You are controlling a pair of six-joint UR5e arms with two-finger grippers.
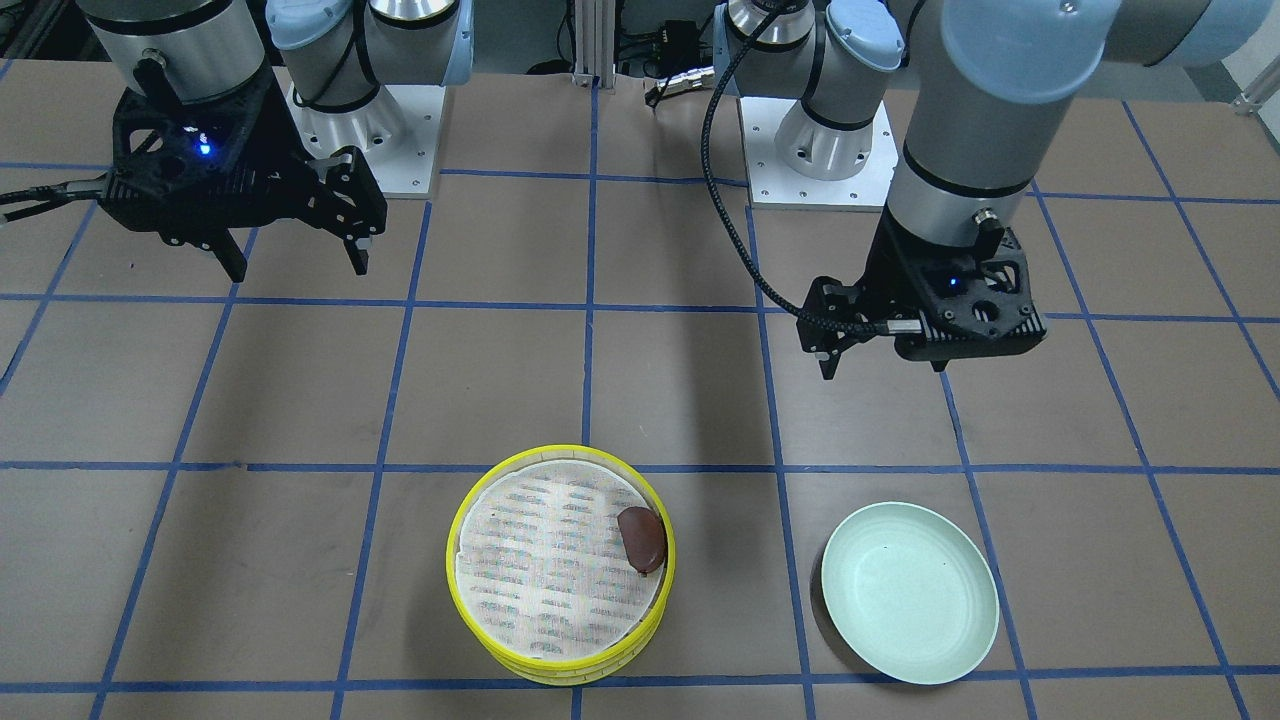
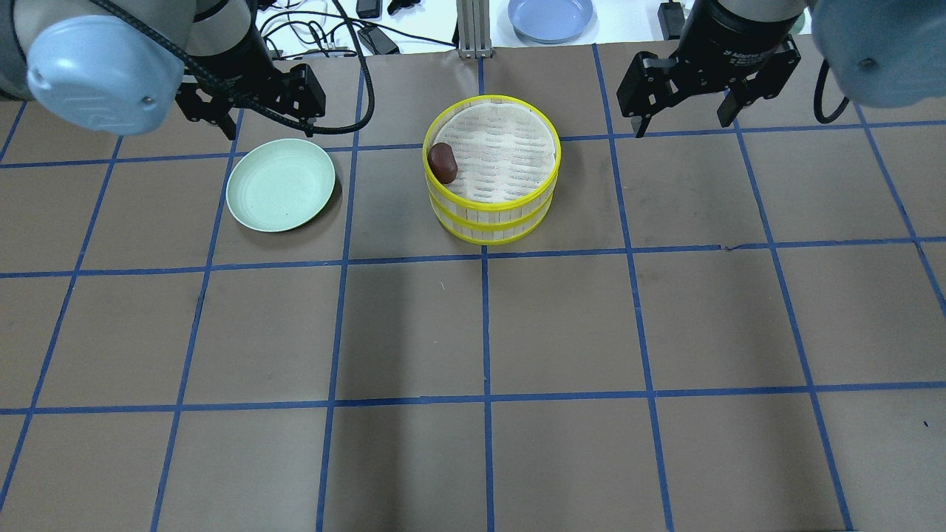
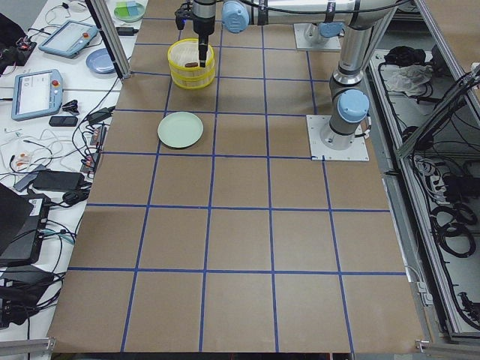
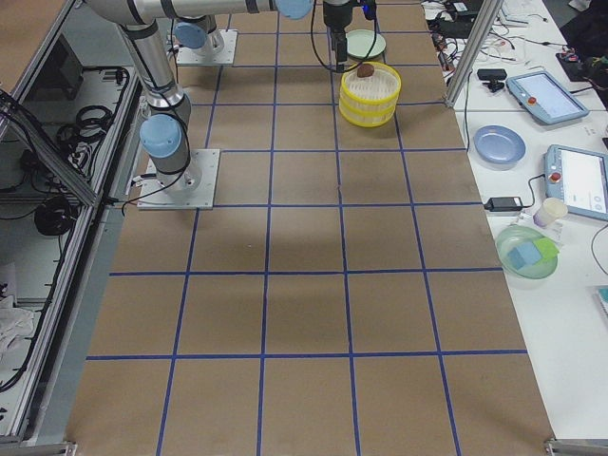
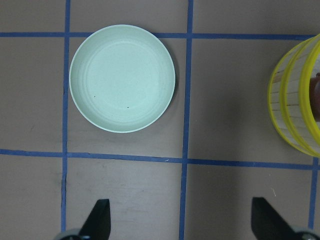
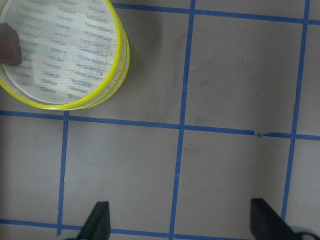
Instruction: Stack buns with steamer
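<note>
The steamer is two yellow-rimmed tiers stacked one on the other, seen also in the front view. The dark reddish-brown bun lies on the top tier's liner at its edge. The pale cream bun is hidden. My left gripper is open and empty, raised behind the mint-green plate; in its wrist view the steamer is at the right edge. My right gripper is open and empty, raised to the right of the steamer.
The mint-green plate lies empty to the left of the steamer, but to its right in the front view. A blue plate and cables lie beyond the table's far edge. The brown table has a blue tape grid.
</note>
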